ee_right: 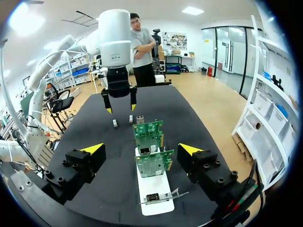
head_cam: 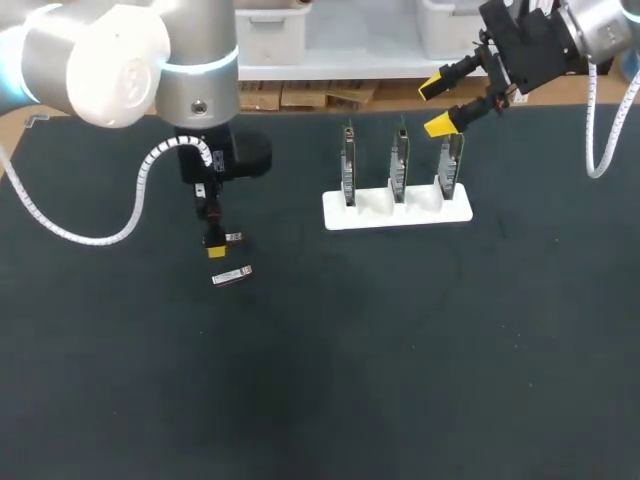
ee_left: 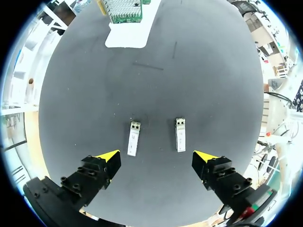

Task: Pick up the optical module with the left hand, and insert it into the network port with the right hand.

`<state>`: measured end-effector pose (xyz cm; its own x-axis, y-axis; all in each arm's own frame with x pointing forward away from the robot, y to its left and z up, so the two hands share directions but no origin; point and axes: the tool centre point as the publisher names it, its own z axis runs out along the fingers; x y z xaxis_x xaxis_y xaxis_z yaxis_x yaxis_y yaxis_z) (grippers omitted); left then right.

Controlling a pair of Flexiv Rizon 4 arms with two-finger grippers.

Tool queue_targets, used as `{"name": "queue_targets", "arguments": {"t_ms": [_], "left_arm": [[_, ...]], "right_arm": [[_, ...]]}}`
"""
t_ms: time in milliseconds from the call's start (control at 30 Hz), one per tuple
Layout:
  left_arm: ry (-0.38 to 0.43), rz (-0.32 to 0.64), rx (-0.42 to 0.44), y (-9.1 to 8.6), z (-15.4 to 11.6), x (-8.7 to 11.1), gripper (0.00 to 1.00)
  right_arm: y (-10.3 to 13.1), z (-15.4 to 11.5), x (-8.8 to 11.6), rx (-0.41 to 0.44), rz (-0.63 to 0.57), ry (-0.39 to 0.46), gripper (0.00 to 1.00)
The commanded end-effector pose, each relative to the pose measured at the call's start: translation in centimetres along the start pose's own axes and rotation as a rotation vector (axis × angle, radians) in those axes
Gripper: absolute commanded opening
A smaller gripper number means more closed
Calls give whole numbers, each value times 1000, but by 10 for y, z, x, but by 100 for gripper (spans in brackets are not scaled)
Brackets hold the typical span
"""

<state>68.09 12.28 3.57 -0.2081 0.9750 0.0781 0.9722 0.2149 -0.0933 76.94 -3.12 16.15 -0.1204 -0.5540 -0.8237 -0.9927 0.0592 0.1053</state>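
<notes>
Left wrist view shows the left gripper (ee_left: 158, 158), jaws wide apart, above an optical module (ee_left: 134, 138) and a second module (ee_left: 180, 135), both well apart from the white card holder (ee_left: 128, 38), so a centred closure may grip neither or knock both askew; the right gripper (head_cam: 436, 106), jaws likewise apart, hangs near that holder.

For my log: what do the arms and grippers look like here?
The left arm is rounded, white and silver, with a glowing pale-blue ring; the right arm shows silver. A white spiral-wrapped cable hangs from each. The left gripper and right gripper are black bolted blocks with yellow wedge tips.
</notes>
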Motion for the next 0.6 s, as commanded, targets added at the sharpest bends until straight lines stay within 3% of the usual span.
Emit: {"name": "queue_targets", "arguments": {"t_ms": [33,600], "left_arm": [[-9,-7,10,4,8,2,100],[-21,-48,28,8,8,1,100]], "right_arm": [[1,0,0,3,0,1,100],[1,0,0,3,0,1,100]]}}
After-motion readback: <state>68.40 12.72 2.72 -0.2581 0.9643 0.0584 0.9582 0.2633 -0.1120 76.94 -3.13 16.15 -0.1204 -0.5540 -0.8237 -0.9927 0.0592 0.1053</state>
